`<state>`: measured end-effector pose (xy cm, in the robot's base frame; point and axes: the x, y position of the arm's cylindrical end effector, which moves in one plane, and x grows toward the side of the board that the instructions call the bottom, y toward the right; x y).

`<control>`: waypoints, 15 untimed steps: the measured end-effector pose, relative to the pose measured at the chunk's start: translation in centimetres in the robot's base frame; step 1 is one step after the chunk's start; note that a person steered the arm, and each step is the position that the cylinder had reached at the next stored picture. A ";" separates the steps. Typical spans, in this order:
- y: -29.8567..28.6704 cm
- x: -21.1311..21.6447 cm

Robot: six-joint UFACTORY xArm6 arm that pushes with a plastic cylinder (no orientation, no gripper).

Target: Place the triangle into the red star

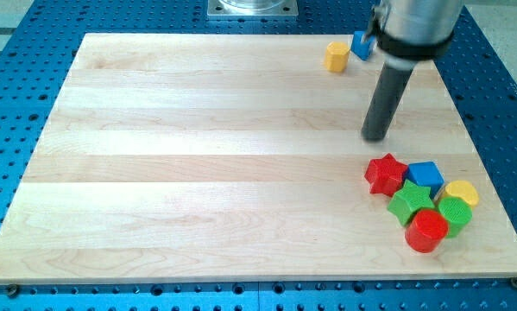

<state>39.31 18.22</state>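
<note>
Tip on bare surface, clear of all blocks

My tip (376,136) is just beyond the red star (385,174); no gripper fitted, so none to report. Blue triangle (361,45), partly hidden, sits beside yellow block (336,56) at surface (198,155) top

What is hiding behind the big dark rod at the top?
A blue block peeks out from behind the rod, beside the yellow block. Only its left part shows; the rest is covered, so its shape is unclear. My tip is just beyond the red star.
</note>
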 end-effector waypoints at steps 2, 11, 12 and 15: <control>9.1 -18.3; -4.8 -5.4; -4.9 -2.4; -17.8 -10.4</control>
<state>28.88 0.37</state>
